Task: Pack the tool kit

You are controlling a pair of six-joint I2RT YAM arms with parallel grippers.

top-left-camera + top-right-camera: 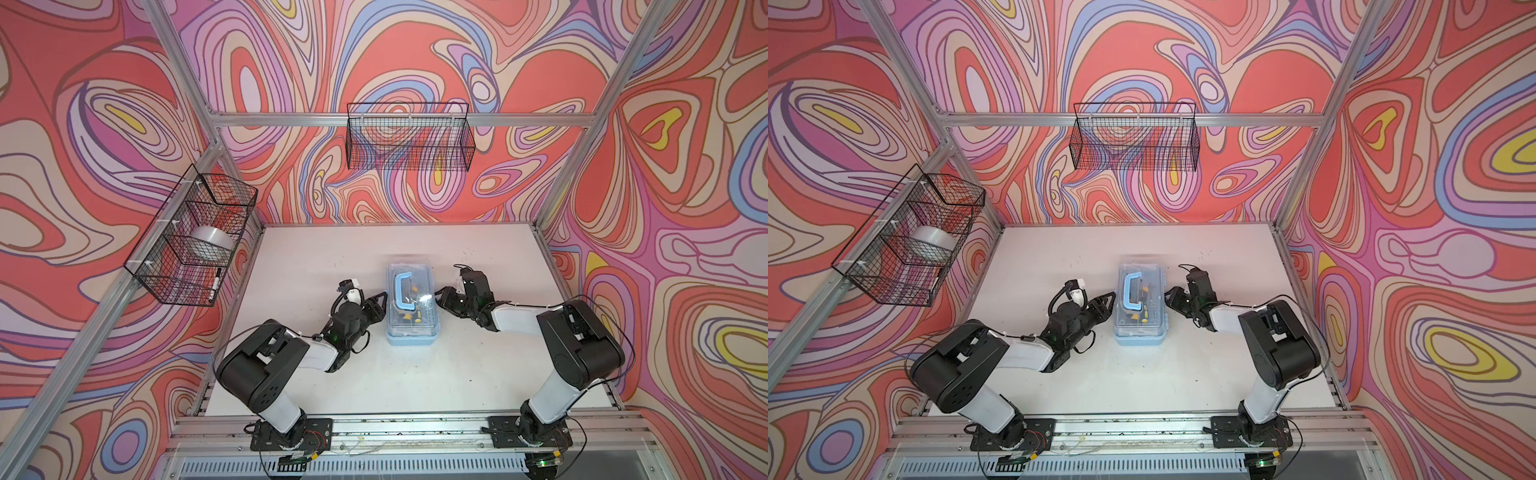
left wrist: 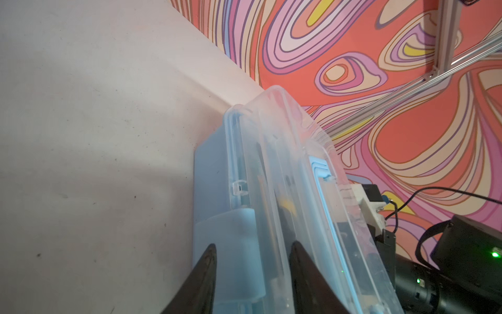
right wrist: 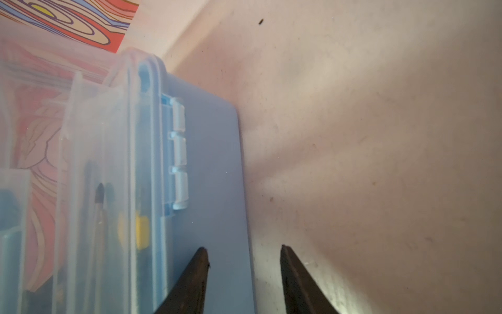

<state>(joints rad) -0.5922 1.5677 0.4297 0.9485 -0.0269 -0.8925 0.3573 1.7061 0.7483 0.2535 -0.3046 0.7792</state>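
The tool kit (image 1: 411,332) stands mid-table in both top views: light-blue base, clear lid down, blue handle (image 1: 405,293) lying flat on top. Yellow and black tools (image 3: 141,231) show through the lid. My left gripper (image 1: 380,301) is at the case's left side. In the left wrist view its jaws (image 2: 252,246) stand apart, with the pale-blue latch flap (image 2: 231,244) between them. My right gripper (image 1: 440,297) is at the case's right side, by the hinges (image 3: 179,152). It is open (image 3: 242,248) over the base wall and the table, holding nothing.
A black wire basket (image 1: 409,137) hangs on the back rail. Another basket (image 1: 195,237) on the left rail holds a tape roll (image 1: 208,243) and a marker (image 1: 216,282). Aluminium frame posts border the white table (image 1: 316,257).
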